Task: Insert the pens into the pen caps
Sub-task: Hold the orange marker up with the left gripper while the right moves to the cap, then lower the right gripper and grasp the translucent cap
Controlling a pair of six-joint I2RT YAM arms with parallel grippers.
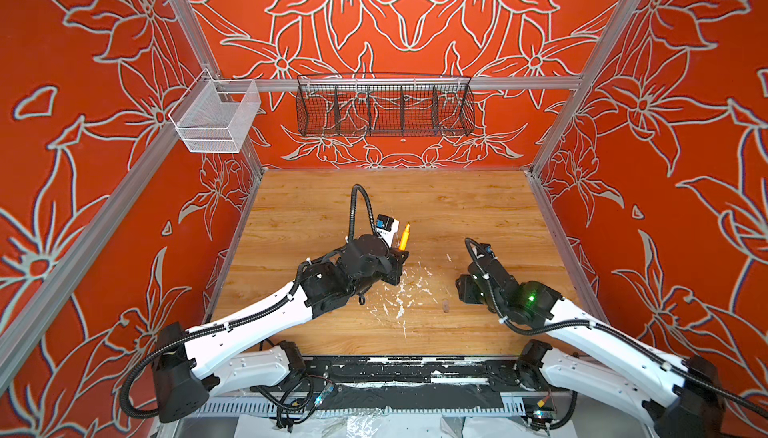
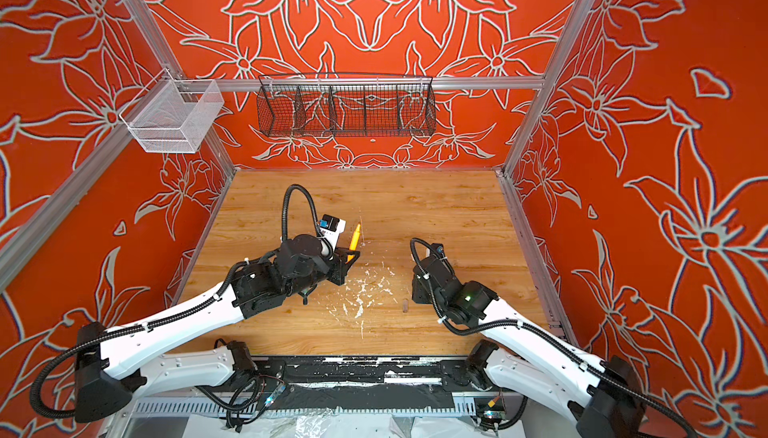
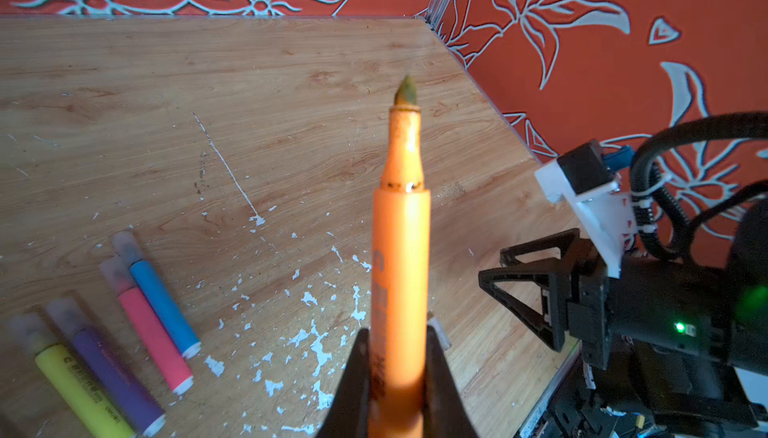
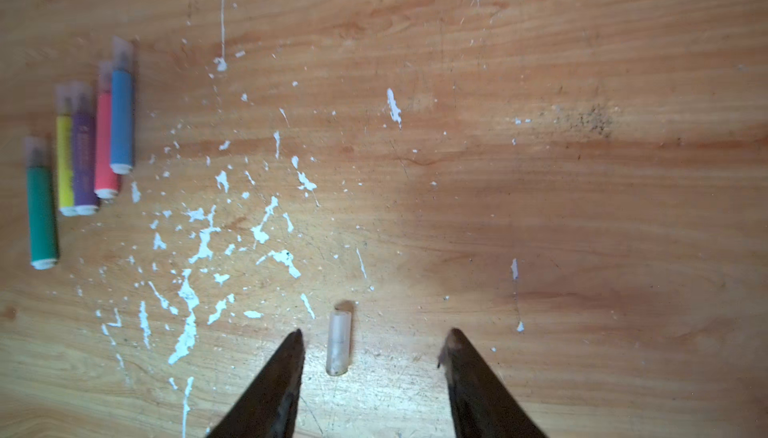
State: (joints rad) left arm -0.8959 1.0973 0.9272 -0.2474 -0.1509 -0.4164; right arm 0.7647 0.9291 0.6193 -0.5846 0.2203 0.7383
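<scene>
My left gripper [image 3: 397, 357] is shut on the lower barrel of an orange pen [image 3: 401, 257], which points upward with its dark tip bare; it shows in both top views [image 1: 404, 236] [image 2: 354, 238]. A clear pen cap [image 4: 338, 342] lies alone on the wood, between the spread fingers of my right gripper [image 4: 376, 336] and nearer the left one, touching neither. The same cap shows faintly in both top views [image 1: 446, 305] [image 2: 405, 305]. The green [image 4: 41, 216], yellow [image 4: 64, 157], purple [image 4: 83, 153], pink [image 4: 104, 141] and blue [image 4: 121, 120] pens lie side by side with caps on.
White scratches and chipped spots are scattered over the middle of the wooden table [image 1: 478, 216]. A black wire basket [image 1: 384, 108] hangs on the back rail and a white mesh basket [image 1: 216, 116] on the left rail. My left arm hides the capped pens in both top views.
</scene>
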